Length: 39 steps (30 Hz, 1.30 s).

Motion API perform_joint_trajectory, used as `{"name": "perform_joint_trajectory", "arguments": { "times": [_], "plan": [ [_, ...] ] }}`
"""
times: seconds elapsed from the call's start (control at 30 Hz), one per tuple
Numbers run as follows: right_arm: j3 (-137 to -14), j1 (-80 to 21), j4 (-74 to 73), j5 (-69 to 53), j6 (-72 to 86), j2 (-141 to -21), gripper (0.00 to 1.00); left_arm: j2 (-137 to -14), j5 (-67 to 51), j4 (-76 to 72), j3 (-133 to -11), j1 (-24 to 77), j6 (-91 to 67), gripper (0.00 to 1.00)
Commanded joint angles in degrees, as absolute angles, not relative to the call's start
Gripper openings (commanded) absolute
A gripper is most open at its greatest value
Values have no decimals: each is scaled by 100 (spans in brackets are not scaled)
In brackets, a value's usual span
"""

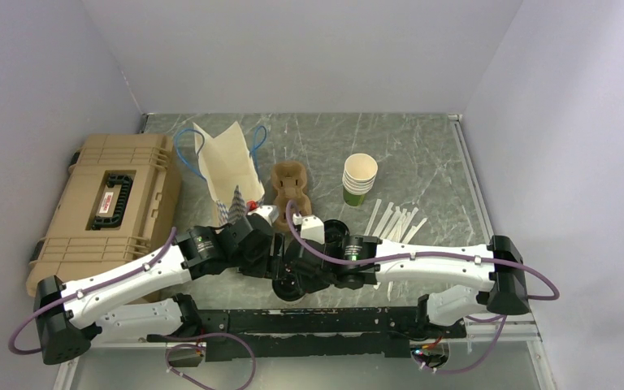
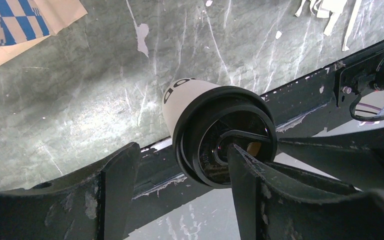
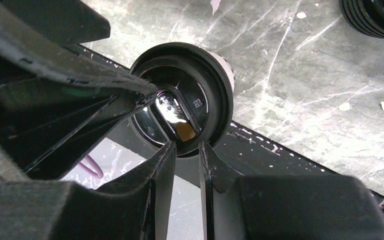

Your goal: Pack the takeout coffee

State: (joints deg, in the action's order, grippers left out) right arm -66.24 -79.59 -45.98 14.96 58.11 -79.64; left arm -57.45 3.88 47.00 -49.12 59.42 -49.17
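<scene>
The takeout coffee (image 1: 290,288), a pale cup with a black lid, sits at the table's near edge between both grippers. In the left wrist view the cup (image 2: 185,97) shows its pale wall and the lid faces the camera. My left gripper (image 2: 180,150) is open wide, and its right finger (image 2: 245,185) lies over the lid's middle. In the right wrist view the lid (image 3: 200,80) sits just past my right gripper (image 3: 186,145). Its jaws are nearly together, with their tips at the lid's near rim. The cup's base is hidden.
A tan hard case (image 1: 106,203) lies at the left. Behind the grippers are a paper bag with blue handles (image 1: 227,162), a brown cup carrier (image 1: 290,185), a stack of lidless cups (image 1: 359,180), loose black lids (image 3: 375,17) and white sticks (image 1: 394,219). A black rail (image 1: 325,321) runs along the front edge.
</scene>
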Motion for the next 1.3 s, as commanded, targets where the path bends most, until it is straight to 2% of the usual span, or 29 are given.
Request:
{"name": "perform_joint_trajectory", "arguments": {
  "times": [0.0,0.33,0.5,0.77,1.0,1.27],
  "plan": [
    [-6440,-7837,-4497,1591,5812,-8046,28,-5662,229,4804,-4860,5924,-4974,70],
    [-6389,-7634,-4440,1523,5630,-8110,23,-5574,256,4886,-4836,5924,-5019,70],
    [-6479,-7514,-4562,1577,5467,-8077,16,-5516,291,4921,-4834,5924,-5036,70],
    [-7460,-7414,-5175,1867,4555,-8486,8,-5391,193,4883,-4817,5926,-5061,70],
    [-8094,-7415,-5580,1896,3930,-8846,6,-5288,96,4713,-4678,5935,-5118,69],
    [-7881,-7418,-5424,1739,3788,-8857,5,-5335,101,4549,-4304,5933,-5319,66]
  ]
}}
